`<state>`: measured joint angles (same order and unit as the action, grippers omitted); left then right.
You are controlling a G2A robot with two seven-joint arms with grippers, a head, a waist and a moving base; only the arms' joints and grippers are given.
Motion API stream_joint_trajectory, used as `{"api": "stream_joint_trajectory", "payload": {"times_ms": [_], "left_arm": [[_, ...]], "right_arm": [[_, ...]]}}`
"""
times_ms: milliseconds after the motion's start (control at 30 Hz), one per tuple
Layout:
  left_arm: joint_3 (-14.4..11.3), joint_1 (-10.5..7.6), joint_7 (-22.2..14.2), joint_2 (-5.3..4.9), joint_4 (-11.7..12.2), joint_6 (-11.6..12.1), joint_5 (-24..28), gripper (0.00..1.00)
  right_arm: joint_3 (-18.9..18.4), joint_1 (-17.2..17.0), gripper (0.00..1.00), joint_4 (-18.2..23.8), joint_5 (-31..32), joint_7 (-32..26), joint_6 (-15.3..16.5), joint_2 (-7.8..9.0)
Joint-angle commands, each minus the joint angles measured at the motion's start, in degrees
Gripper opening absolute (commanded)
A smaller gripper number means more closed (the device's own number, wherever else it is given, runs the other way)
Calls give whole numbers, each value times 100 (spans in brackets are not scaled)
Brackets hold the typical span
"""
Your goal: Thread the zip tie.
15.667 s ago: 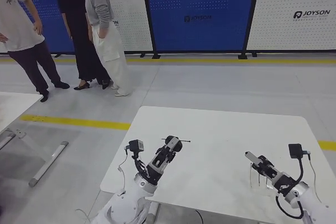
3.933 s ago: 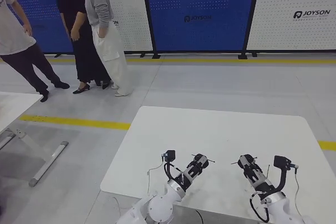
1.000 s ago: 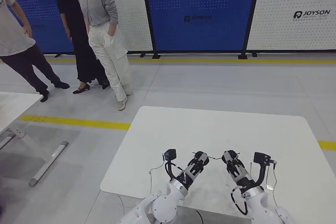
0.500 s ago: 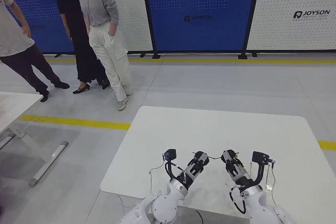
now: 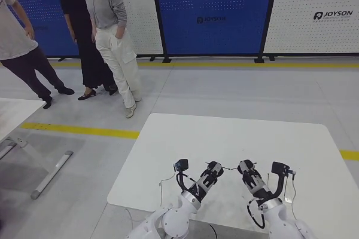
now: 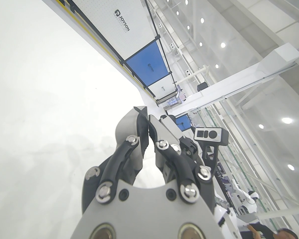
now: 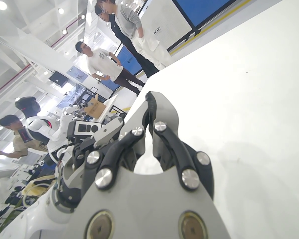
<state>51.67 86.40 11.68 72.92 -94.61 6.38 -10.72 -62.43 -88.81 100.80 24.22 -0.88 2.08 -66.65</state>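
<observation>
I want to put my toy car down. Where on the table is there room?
The far half of the table is bare, up to its far edge. Crowded: the near edge's middle, where the left gripper and right gripper nearly meet with the zip tie.

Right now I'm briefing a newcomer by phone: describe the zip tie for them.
On the white table, by its near edge, the left end effector and right end effector nearly meet. The zip tie is in their grip: a thin dark strand in each, amid bulky metal.
</observation>
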Motion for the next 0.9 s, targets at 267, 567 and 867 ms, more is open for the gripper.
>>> {"api": "stream_joint_trajectory", "payload": {"times_ms": [267, 567, 867], "left_arm": [[0, 0, 0, 0, 0, 0, 0, 0], [0, 0, 0, 0, 0, 0, 0, 0], [0, 0, 0, 0, 0, 0, 0, 0]], "right_arm": [[12, 46, 0, -29, 69, -97, -34, -51], [41, 91, 0, -87, 127, -138, -63, -102], [142, 174, 0, -217, 52, -74, 8, -176]]}}
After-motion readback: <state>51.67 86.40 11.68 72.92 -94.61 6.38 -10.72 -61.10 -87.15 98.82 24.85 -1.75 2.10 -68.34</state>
